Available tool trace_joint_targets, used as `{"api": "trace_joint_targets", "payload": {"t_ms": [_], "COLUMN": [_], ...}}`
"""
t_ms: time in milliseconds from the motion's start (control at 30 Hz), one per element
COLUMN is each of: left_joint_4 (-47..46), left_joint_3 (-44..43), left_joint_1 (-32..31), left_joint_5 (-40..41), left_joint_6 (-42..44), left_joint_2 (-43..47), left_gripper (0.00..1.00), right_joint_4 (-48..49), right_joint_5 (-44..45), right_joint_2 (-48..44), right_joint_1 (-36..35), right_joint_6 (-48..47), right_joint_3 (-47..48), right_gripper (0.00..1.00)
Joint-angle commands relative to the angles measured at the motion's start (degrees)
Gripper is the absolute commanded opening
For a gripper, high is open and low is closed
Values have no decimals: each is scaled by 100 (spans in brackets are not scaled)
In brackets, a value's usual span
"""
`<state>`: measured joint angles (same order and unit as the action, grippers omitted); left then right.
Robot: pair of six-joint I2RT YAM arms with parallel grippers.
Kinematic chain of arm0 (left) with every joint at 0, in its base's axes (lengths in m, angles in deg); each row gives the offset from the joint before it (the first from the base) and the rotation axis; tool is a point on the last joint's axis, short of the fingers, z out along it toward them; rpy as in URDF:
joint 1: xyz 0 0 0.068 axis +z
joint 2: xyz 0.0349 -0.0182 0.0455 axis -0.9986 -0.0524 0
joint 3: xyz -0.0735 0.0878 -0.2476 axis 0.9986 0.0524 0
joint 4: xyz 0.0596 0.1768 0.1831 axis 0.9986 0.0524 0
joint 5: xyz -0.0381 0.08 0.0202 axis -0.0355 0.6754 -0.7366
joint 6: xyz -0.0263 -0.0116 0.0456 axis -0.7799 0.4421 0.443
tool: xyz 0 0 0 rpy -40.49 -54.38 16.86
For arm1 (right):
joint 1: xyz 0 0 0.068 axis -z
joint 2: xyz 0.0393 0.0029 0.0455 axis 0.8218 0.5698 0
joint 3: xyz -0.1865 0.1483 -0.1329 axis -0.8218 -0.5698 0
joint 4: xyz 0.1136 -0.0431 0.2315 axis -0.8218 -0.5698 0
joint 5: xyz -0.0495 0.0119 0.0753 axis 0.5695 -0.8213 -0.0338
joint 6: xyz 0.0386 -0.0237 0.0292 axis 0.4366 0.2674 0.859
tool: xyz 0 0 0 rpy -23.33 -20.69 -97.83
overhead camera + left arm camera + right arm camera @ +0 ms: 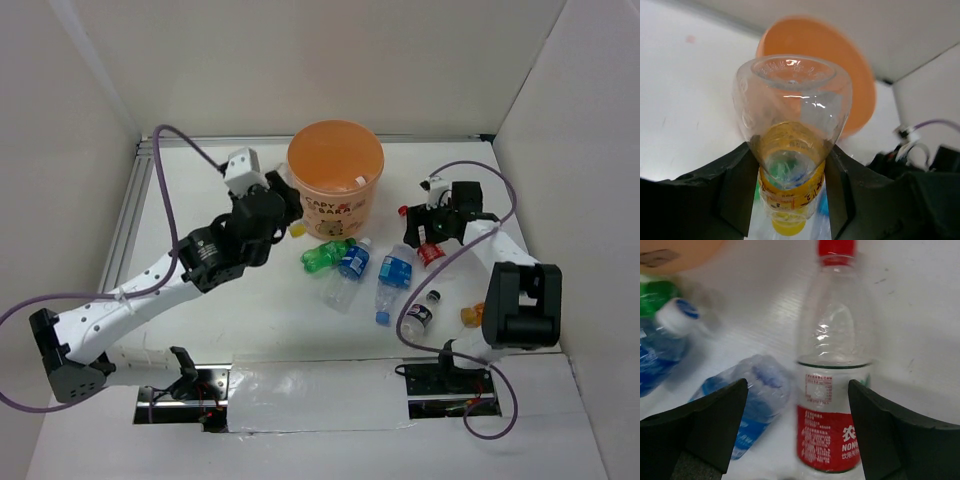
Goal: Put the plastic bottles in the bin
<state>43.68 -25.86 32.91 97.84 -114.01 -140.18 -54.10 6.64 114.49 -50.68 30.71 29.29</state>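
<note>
My left gripper [790, 185] is shut on a clear plastic bottle [792, 115] with a yellow label and yellow cap, its base toward the camera. In the top view this gripper [286, 213] hangs just left of the peach-orange bin [335, 172], and the bottle's yellow cap [297, 229] shows below it. My right gripper [797, 429] stands open above a lying red-labelled bottle [832, 390], which sits nearer the right finger. In the top view that gripper [425, 238] is right of the bin, over the red bottle [431, 254].
A green bottle [322, 256] and two blue-labelled bottles [350, 268] [392, 282] lie in front of the bin. A small black-capped bottle [416, 318] [434, 296] and an orange one [472, 315] lie near the right arm's base. White walls enclose the table.
</note>
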Motion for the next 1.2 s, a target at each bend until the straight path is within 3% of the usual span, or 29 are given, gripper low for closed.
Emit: {"api": "trace_joint_targets", "payload": {"t_ms": [0,100,167,200,300,333,433,467,533,567,733,800,833,900,933,1000,1167], "left_joint_4": [-3021,-3156,-3156,-3399,-3385,-2949,-2419,-2348,-2347,-2347,-2171,-2250,-2364,-2540,-2636,-2637,-3196], "left_joint_3": [-438,-1482,-1889,-2031,-2645,-3126,-3438,-3438,-3193,-3192,-3192,-2772,-2126,-1307,-450,364,2472], "left_joint_1": [379,836,978,1031,1163,1224,1286,1339,1339,1339,1129,875,786,637,584,478,-74], "left_joint_5": [57,-287,-445,-445,-630,-630,-884,-1050,-1210,-1393,-1535,-1605,-1710,-2621,-2982,-3643,-3681], "left_joint_6": [2757,2811,2811,2890,2943,2882,2829,2829,2829,2829,3504,4048,4268,4795,4850,4633,4068], "left_joint_2": [-388,-1389,-2108,-2295,-3095,-3306,-3834,-3835,-3835,-3766,-3388,-2801,-2528,-1548,-1202,-621,251], "left_gripper": [6,11,15,22,26,33,52,71,86,99,100,100,100,100,97,96,94], "right_joint_4": [252,384,384,384,384,384,210,61,-229,-361,-977,-1031,-926,-794,-567,-268,751], "right_joint_5": [730,994,1065,1065,995,995,706,592,145,-23,-928,-1271,-1403,-1641,-1833,-1906,-2256], "right_joint_2": [527,835,924,925,986,986,934,803,444,302,-288,-341,-341,-271,-123,1,860], "right_joint_1": [-141,-194,-194,-194,-194,-194,-54,7,252,324,562,562,562,475,308,71,-930], "right_joint_6": [168,282,282,282,282,282,159,81,-104,-305,-676,-606,-518,-203,-79,350,1248], "right_joint_3": [303,303,303,303,172,119,119,119,337,460,1977,2698,2929,3386,3771,4099,4916], "right_gripper": [88,82,79,74,67,57,33,15,0,0,0,0,0,0,0,0,9]}}
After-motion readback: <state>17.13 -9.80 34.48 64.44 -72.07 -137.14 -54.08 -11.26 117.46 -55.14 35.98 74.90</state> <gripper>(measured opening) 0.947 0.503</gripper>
